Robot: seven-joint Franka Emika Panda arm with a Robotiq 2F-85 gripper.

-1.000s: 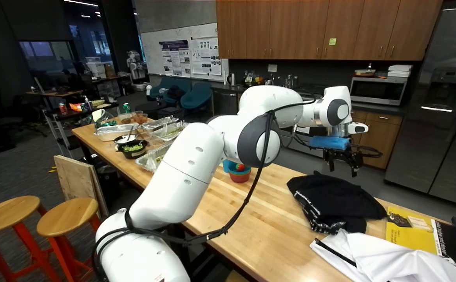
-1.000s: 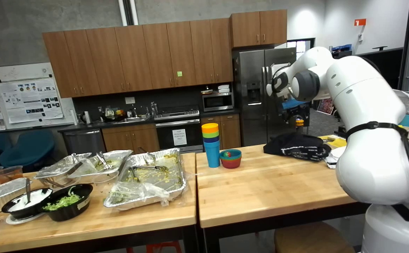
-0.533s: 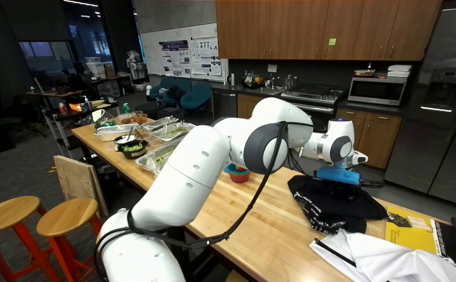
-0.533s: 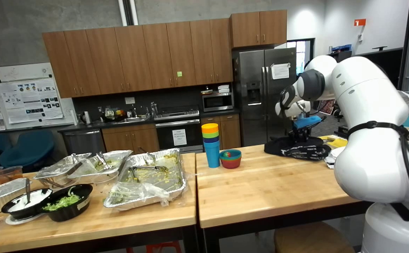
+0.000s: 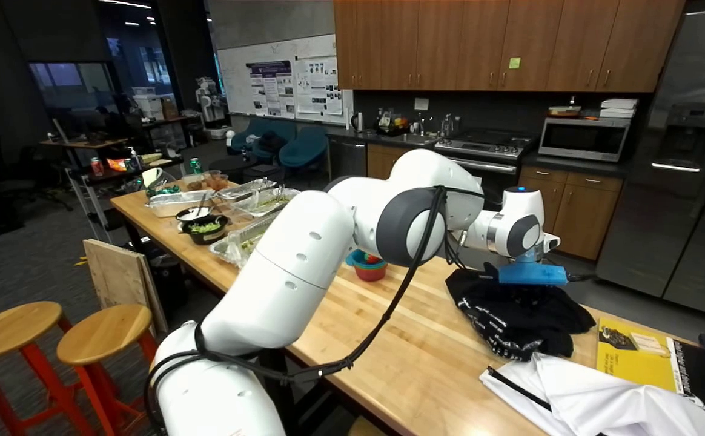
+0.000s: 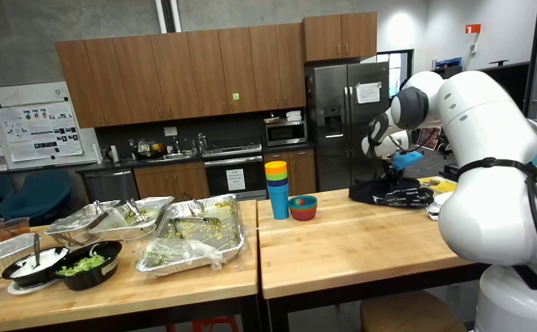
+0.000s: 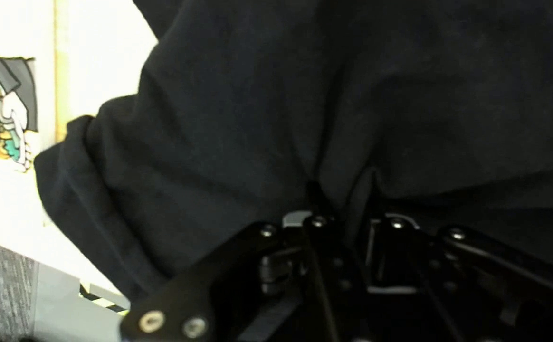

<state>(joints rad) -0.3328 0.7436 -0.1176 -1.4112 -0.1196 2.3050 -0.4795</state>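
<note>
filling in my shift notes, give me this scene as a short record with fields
grip: gripper closed on a fold of black cloth
state: cloth crumpled on the wooden table
near it: white cloth, yellow-and-black booklet
tableware: stacked cups beside nested bowls, same table
food: foil trays and black bowls, adjoining table

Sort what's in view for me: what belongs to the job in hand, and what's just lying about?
Part of the job, by the look of it:
black cloth, with a fold bunched up
gripper, closed on that fold

Just lying about, it seems:
white cloth
yellow-and-black printed item
stacked cups
nested bowls
large foil tray
</note>
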